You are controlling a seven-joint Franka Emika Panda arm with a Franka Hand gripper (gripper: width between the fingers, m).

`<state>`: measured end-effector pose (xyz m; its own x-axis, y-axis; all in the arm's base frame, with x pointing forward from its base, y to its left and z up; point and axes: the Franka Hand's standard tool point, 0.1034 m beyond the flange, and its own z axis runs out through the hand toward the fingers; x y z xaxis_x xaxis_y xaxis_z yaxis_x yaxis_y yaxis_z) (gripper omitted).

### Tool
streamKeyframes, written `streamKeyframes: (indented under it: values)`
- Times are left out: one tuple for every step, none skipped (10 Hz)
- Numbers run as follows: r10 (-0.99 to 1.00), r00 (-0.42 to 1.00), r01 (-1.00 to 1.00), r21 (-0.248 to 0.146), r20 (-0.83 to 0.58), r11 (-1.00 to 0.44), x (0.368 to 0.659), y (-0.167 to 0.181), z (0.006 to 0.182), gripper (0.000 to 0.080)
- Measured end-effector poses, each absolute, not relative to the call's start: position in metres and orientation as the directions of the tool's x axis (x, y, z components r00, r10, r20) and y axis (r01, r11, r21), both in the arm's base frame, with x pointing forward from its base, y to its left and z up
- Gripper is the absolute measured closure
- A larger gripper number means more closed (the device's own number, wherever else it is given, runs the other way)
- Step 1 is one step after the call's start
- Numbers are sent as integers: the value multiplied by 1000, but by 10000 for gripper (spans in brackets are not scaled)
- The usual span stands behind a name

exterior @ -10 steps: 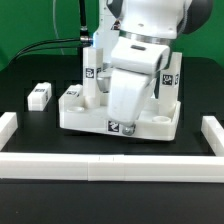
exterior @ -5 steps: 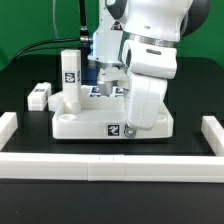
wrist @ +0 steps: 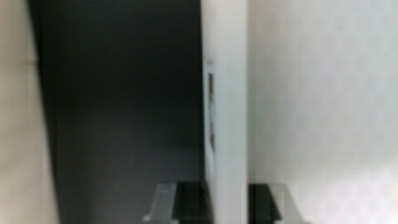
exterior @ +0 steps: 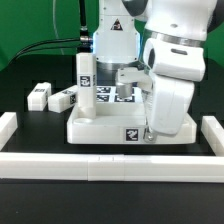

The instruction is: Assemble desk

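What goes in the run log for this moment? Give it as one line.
gripper: shut on tabletop rim | upright leg: standing at tabletop corner | loose legs: two, lying on table beside tabletop

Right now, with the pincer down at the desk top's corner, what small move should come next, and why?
Probably keep the pincer closed and slide the desk top into the frame's corner: it is shut on the desk top at its rim, one leg already stands in it, and another leg lies loose beside it, waiting.

Hand [exterior: 150, 128] low, pointing straight down, pinched tightly closed.
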<state>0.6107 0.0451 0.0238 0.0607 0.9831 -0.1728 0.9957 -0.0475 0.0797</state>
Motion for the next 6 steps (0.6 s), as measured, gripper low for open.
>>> streamKeyframes:
  values:
    - [983, 56, 996, 77, -173, -43, 618, 51, 25, 736]
    - [983, 64, 996, 79, -172, -51, 624, 57, 27, 736]
    - [983, 79, 994, 86, -168, -65, 630, 63, 28, 736]
    - [982, 76, 995, 81, -175, -63, 634, 62, 28, 736]
    - [981, 77, 995, 77, -179, -64, 638, 60, 28, 736]
    - [981, 81, 994, 80, -178, -68, 639, 60, 29, 736]
